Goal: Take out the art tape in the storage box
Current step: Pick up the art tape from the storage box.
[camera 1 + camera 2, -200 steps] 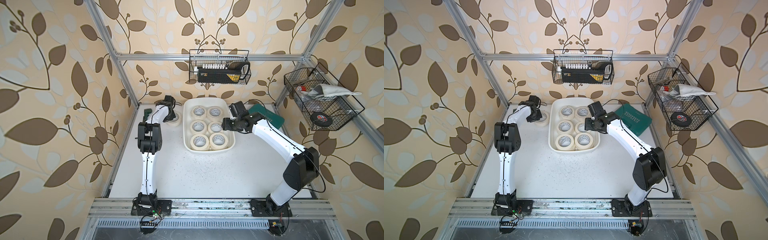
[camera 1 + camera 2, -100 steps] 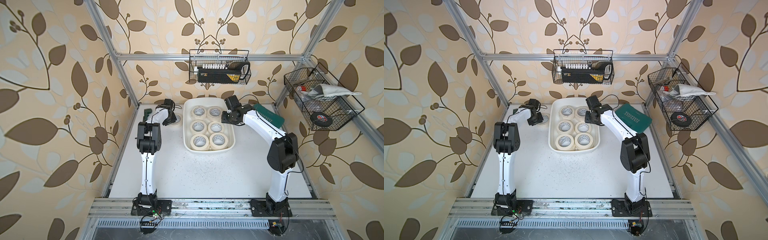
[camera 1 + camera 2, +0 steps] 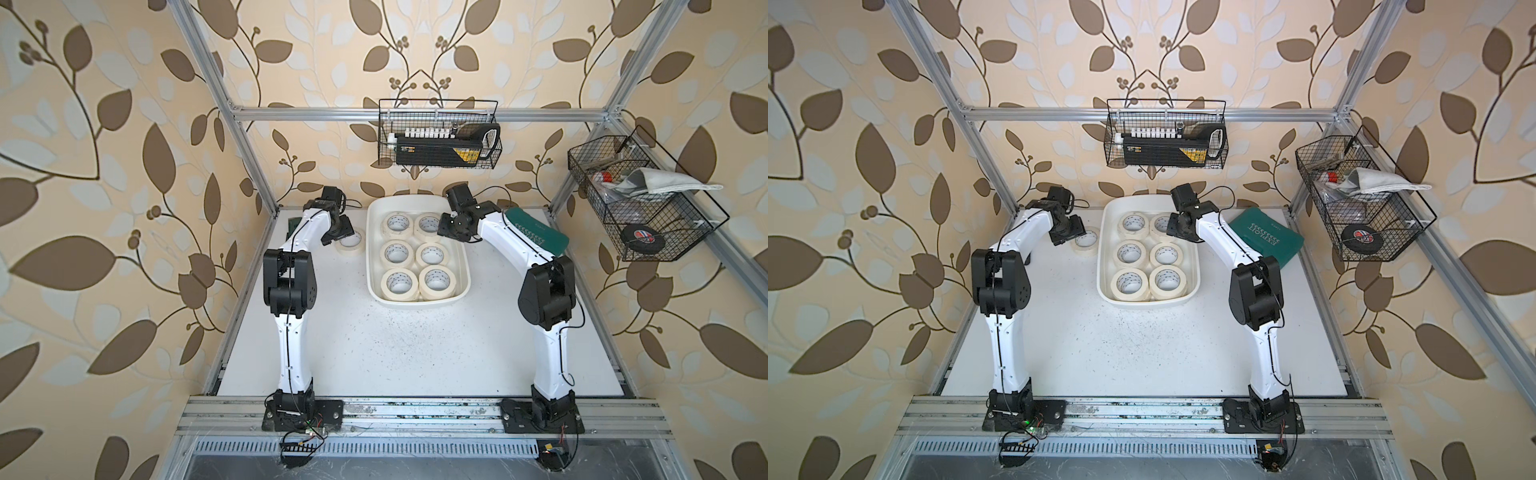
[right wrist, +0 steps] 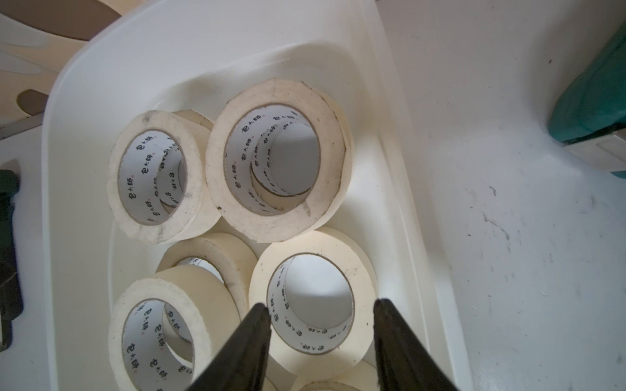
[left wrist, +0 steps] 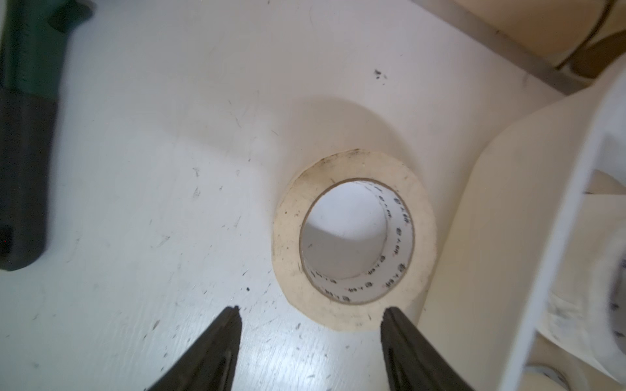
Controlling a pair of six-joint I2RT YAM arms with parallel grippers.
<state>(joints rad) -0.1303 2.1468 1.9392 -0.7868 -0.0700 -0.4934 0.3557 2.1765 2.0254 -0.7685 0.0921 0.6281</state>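
Storage box (image 5: 491, 237) blurred, cropped in left wrist view; teal case (image 4: 596, 98) cropped; lower art tape (image 4: 230, 257) half-hidden under upper rolls.

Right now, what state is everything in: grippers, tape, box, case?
Loose art tape roll: flat on the table, outside the storage box.
Storage box: upright, six art tape rolls showing inside.
Left gripper: open, empty, beside that roll.
Right gripper: open, empty, above the box's rolls.
Teal case: closed, lying flat.
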